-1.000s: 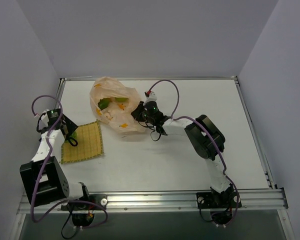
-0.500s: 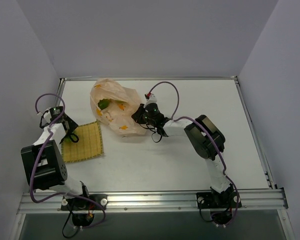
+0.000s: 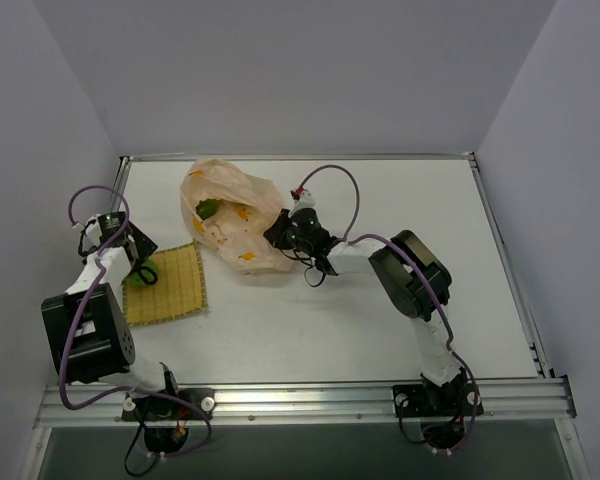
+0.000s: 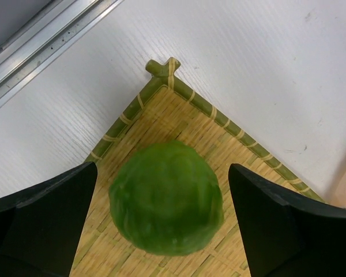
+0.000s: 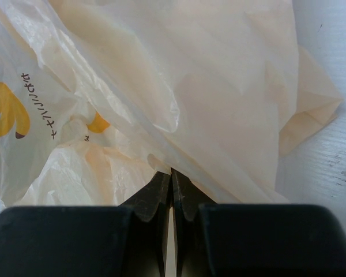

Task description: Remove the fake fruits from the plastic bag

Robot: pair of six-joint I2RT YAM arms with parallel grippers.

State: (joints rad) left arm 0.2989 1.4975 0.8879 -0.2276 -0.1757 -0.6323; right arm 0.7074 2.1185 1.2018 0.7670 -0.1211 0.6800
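Observation:
One green fake fruit (image 4: 166, 199) lies on the corner of a yellow woven mat (image 4: 219, 118). My left gripper (image 4: 162, 173) straddles it, open, with mat showing between the fruit and each finger (image 4: 43, 216). From the top view, this fruit (image 3: 148, 272) and the left gripper (image 3: 140, 266) are at the mat's left edge. The plastic bag (image 3: 230, 215) lies crumpled at the back. Another green fake fruit (image 3: 208, 208) shows through its mouth. My right gripper (image 3: 277, 232) is shut on the bag's right side. Its jaws (image 5: 172, 174) pinch the thin film of the plastic bag (image 5: 179, 81).
The mat (image 3: 175, 285) lies flat at the left of the white table, close to the left wall. The bag has yellow banana prints (image 5: 8, 109). A metal rail (image 3: 310, 392) runs along the near edge by the arm bases.
My left gripper has opened wider over the green fruit, which rests on the mat. The right gripper has kept its pinch on the bag.

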